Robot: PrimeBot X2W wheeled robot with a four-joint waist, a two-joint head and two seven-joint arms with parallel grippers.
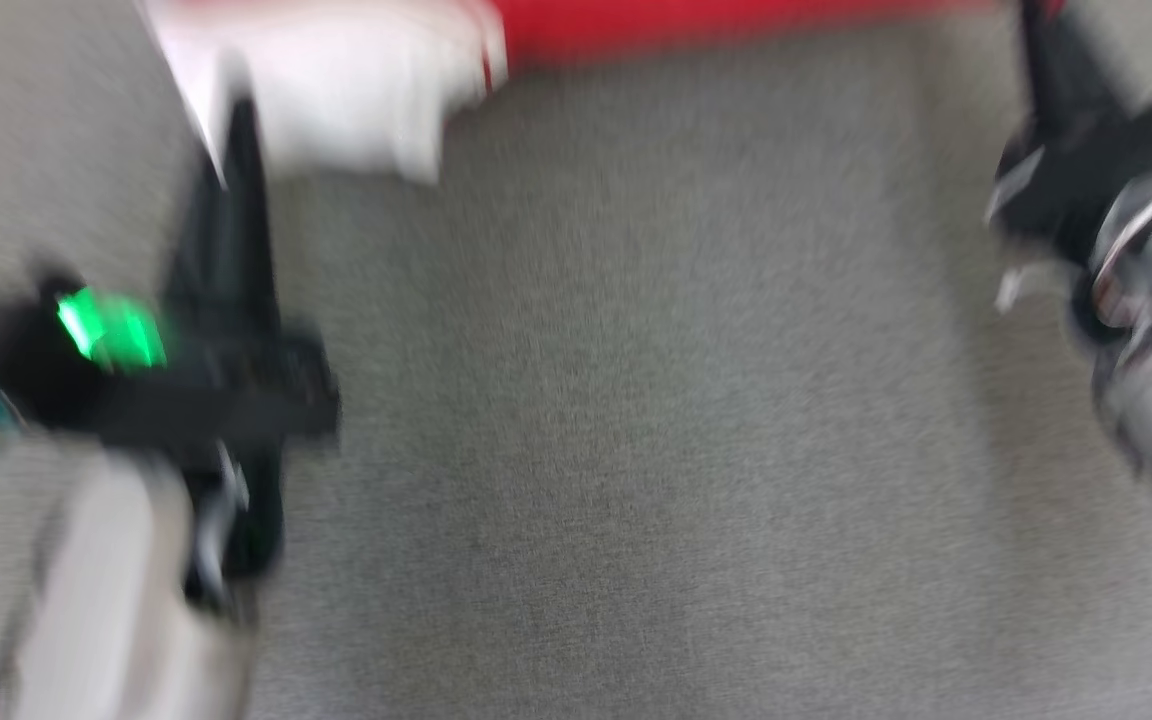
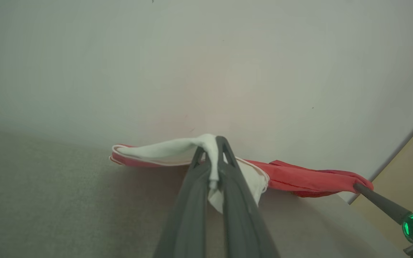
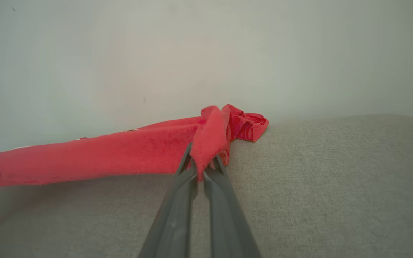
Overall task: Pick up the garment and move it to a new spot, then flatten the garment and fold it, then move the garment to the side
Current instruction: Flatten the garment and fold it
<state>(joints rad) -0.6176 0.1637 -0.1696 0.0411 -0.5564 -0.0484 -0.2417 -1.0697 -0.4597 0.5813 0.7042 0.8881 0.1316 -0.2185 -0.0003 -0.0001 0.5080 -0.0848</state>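
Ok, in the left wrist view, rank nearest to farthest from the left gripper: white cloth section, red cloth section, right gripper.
1. White cloth section: pinched in the left gripper.
2. Red cloth section: trailing right.
3. Right gripper: far right, at red end.

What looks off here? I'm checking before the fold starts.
Nothing looks spilled or torn. The garment is not flat: it stretches between the left gripper, pinching its white end, and the right gripper, pinching its red end, which is bunched into wrinkles.

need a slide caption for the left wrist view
Left gripper shut on the white end of the garment, right gripper on its red end, cloth stretched between them over the grey surface.
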